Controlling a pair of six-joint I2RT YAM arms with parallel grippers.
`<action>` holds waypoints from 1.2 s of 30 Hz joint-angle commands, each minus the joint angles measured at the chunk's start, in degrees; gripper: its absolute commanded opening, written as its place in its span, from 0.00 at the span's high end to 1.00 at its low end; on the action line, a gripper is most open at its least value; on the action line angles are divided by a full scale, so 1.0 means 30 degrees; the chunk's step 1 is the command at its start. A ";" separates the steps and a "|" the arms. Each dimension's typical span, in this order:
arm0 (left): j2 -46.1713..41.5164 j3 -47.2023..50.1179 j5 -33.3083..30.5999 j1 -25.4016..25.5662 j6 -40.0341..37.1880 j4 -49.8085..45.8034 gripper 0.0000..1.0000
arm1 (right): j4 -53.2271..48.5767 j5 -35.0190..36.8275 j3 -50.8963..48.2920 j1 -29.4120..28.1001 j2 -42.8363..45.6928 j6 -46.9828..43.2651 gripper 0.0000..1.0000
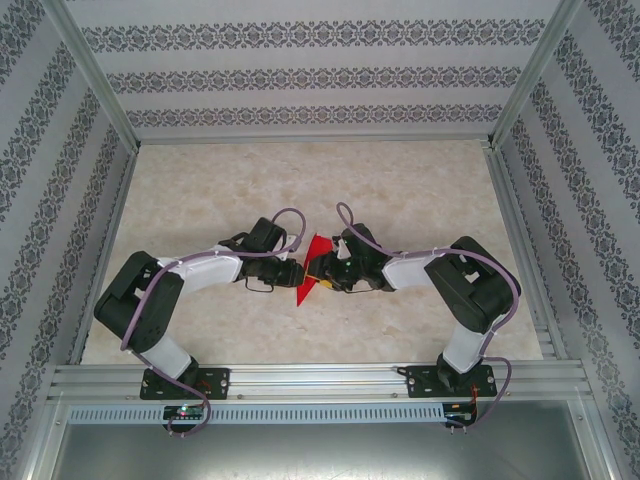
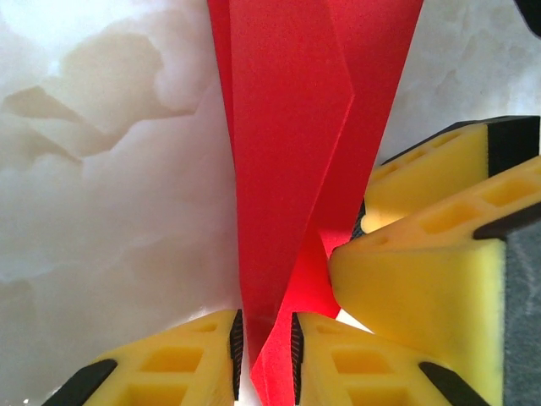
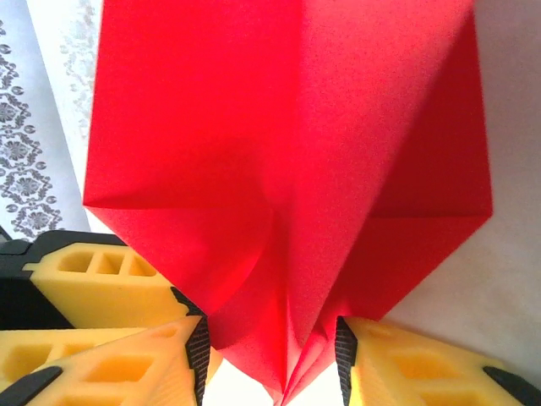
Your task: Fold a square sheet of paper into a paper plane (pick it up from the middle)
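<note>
Both arms meet over the middle of the table with the folded red paper (image 1: 315, 268) held between them

The right gripper (image 3: 270, 338) is part open around the paper's bunched lower folds, apparently to keep the creased shape steady above the table (image 1: 400, 190) while the other side works on it. The left gripper (image 2: 266, 342) straddles the narrow keel with its pads a little apart; whether they pinch the layers or merely bracket them cannot be told. Both forearms reach inward, elbows bent outward and wrists turned toward each other, so the fingertips nearly meet at the paper, which stands roughly on edge
</note>
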State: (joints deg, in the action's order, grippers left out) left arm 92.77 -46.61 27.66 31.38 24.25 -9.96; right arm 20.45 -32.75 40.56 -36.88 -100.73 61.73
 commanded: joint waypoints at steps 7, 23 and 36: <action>0.0747 0.0624 0.0650 -0.0106 0.0148 0.1326 0.82 | 0.3458 -0.0991 -0.0759 0.0416 -0.0066 0.1318 0.54; -0.0074 0.1309 0.2416 -0.0743 0.1513 0.2938 0.95 | 0.1463 -0.0609 -0.0352 0.0278 -0.0401 0.0101 0.58; -0.0118 0.1961 0.4105 -0.1427 0.2747 0.4715 0.95 | -0.0428 -0.0197 0.0782 0.0126 -0.0467 -0.1211 0.81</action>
State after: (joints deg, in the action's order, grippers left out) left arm 94.02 -41.54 37.56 28.01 30.81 0.58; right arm 21.02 -34.28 41.04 -36.14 -101.73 60.47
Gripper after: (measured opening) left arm 0.068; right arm 0.204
